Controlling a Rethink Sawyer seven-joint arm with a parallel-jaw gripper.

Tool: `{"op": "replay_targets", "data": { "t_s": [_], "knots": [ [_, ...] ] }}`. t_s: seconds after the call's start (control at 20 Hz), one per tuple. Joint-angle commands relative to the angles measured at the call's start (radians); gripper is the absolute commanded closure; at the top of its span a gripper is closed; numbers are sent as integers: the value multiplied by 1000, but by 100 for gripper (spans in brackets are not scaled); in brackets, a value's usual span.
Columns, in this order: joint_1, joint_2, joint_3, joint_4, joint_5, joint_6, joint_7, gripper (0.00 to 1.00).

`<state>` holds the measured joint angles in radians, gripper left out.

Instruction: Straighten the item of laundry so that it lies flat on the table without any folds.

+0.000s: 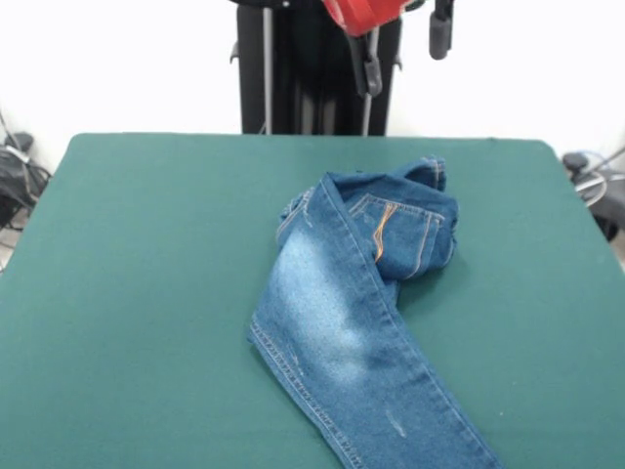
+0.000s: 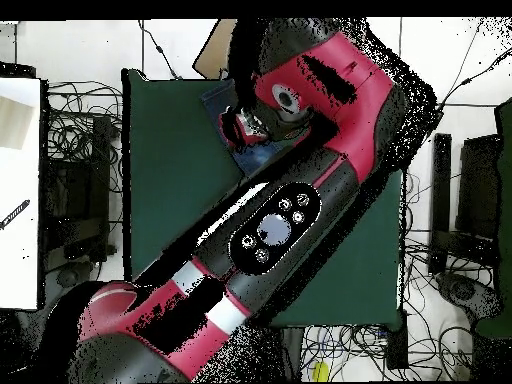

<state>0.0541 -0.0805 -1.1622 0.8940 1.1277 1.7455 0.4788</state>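
The blue denim jeans [image 1: 342, 313] lie right of the middle of the green table [image 1: 146, 254]. The waist end, with orange stitching, is bunched and folded over at the far side. One faded leg runs toward the near edge and out of the picture. My gripper [image 1: 371, 44] hangs at the top edge, high above the table and the jeans, holding nothing. In the overhead view my red and black arm [image 2: 290, 190] covers most of the table [image 2: 170, 180], and only a small patch of the jeans [image 2: 236, 128] shows beside it.
The black pedestal [image 1: 312, 78] stands behind the table's far edge. Cables and gear lie off the table's left side [image 1: 20, 171] and right side [image 1: 591, 176]. A white surface [image 2: 20, 200] stands at the overhead view's left.
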Motion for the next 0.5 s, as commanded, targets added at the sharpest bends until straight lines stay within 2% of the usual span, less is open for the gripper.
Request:
{"op": "replay_targets", "data": {
  "t_s": [0.05, 0.25, 0.5],
  "knots": [
    [31, -69, 199, 178, -121, -167, 121, 0],
    [26, -88, 242, 181, -160, -197, 145, 0],
    [31, -125, 295, 235, -196, -263, 142, 0]
  ]
}}
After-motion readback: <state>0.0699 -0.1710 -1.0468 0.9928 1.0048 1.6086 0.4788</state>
